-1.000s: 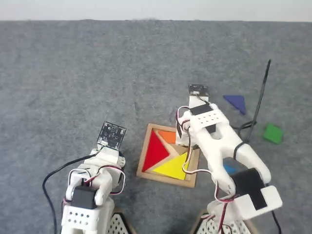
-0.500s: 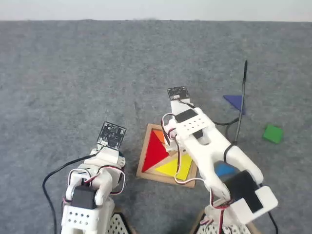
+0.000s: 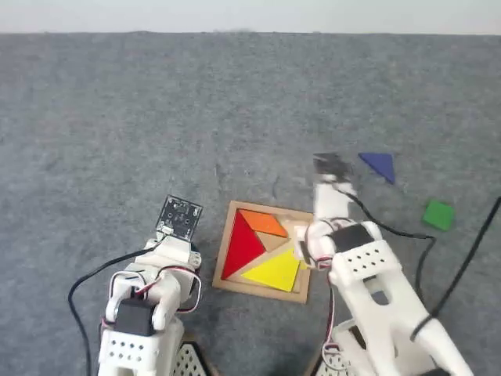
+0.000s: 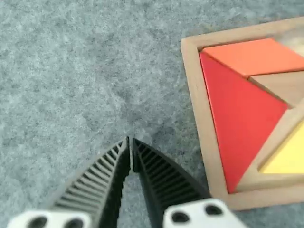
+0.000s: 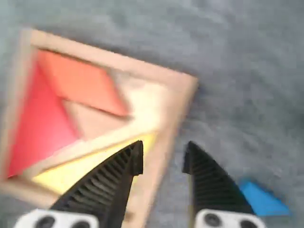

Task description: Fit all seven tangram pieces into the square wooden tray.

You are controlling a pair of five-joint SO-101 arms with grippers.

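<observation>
Grey felt-covered table (image 3: 117,117), 2 arms at its near edge

1. Square wooden tray (image 3: 258,288): lies flat on the felt near the middle of the near edge, between the 2 arms, turned slightly askew. 3 pieces seated in it:
 - red triangle (image 3: 241,244), large, along the tray's left rim
 - orange parallelogram (image 3: 264,222), along the far rim, touching the red triangle
 - yellow triangle (image 3: 274,270), large, along the near rim
 Bare wood shows in the middle and on the right side of the tray

2. Loose pieces on the felt, outside the tray:
 - dark-blue triangle (image 3: 380,164), toward the right edge of the table, well apart from the tray
 - green square (image 3: 438,214), nearer the right edge, apart from the dark-blue triangle
 - light-blue piece (image 5: 263,199), flat on the felt near the tray's right rim, not touching it

3. Left gripper (image 4: 130,141): fingers closed tip to tip, holding nothing, low over bare felt just beside the tray's left rim

4. Right gripper (image 5: 164,147): fingers spread apart, empty, above the tray's right rim, the yellow triangle at 1 finger (image 5: 124,166) and the light-blue piece beside the other
</observation>
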